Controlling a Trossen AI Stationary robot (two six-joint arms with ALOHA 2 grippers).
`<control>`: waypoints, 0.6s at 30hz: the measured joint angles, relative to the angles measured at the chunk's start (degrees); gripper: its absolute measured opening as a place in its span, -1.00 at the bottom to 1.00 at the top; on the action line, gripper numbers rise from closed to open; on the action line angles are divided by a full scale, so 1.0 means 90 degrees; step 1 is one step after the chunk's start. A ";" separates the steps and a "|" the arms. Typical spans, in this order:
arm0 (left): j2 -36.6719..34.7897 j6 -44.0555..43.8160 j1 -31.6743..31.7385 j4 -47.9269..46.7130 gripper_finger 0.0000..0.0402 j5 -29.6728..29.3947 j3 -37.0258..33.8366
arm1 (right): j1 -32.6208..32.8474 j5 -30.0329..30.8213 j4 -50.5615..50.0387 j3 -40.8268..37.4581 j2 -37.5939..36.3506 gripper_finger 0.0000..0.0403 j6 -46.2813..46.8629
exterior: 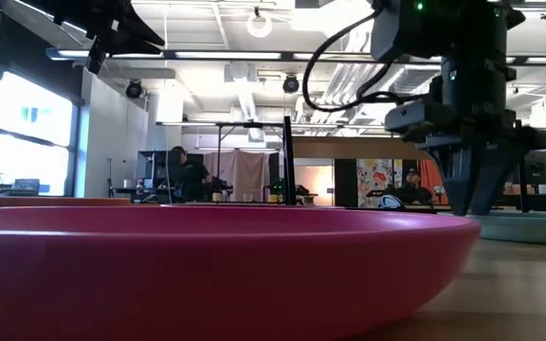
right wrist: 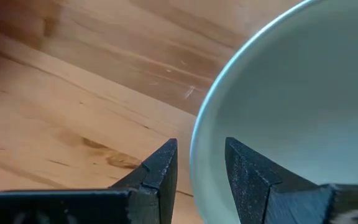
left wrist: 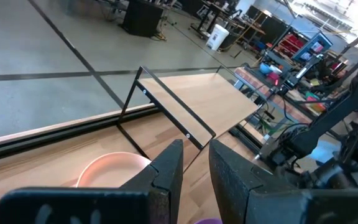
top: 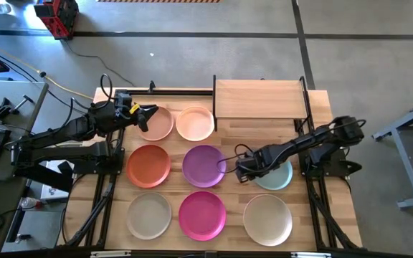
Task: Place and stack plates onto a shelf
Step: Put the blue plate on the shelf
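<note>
The right end effector (right wrist: 199, 165) is low over the desk (top: 317, 197), its two fingers a little apart and standing astride the rim of the pale teal plate (right wrist: 303, 93), one finger outside and one inside. I cannot tell if they already press the rim. This plate lies on the desk between the purple plate (top: 204, 165) and the right edge. From here the shelf (top: 258, 98) is at the far side of the desk, just beyond the plate, and nothing stands on it yet. I judge the right arm is clearly the nearer one for this lift. The left end effector (top: 146, 113) waits above the peach-pink plate (top: 156, 123), fingers slightly spread.
</note>
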 joint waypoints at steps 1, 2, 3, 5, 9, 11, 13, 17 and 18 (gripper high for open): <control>0.0000 0.0001 0.0000 0.0000 -0.67 0.0001 0.0000 | 0.0024 -0.0002 0.0035 0.0000 0.0069 -0.44 -0.0002; 0.0000 -0.0001 0.0002 0.0000 -0.67 0.0000 0.0000 | 0.0047 -0.0002 0.0067 0.0000 0.0129 -0.44 -0.0001; 0.0000 -0.0002 0.0002 0.0000 -0.67 -0.0001 0.0000 | 0.0069 -0.0002 0.0112 0.0000 0.0188 -0.44 0.0000; 0.0000 -0.0002 0.0002 -0.0002 -0.67 0.0000 0.0000 | 0.0110 -0.0005 0.0196 -0.0002 0.0271 -0.44 -0.0003; 0.0000 0.0001 0.0000 -0.0002 -0.67 0.0001 0.0000 | 0.0125 -0.0034 0.0230 0.0007 0.0320 -0.57 -0.0007; 0.0000 0.0001 0.0002 -0.0024 -0.67 0.0000 0.0000 | 0.0123 -0.0034 0.0223 0.0007 0.0320 -0.72 -0.0010; 0.0000 0.0001 0.0002 -0.0047 -0.67 -0.0001 0.0000 | 0.0123 -0.0036 0.0212 0.0010 0.0313 -0.89 -0.0014; 0.0000 0.0001 0.0001 -0.0198 -0.67 -0.0001 0.0000 | 0.0123 -0.0090 0.0194 0.0012 0.0308 -0.94 -0.0015; -0.0002 0.0001 0.0001 -0.0226 -0.67 -0.0001 0.0000 | 0.0123 -0.0152 0.0188 0.0012 0.0308 -0.93 -0.0017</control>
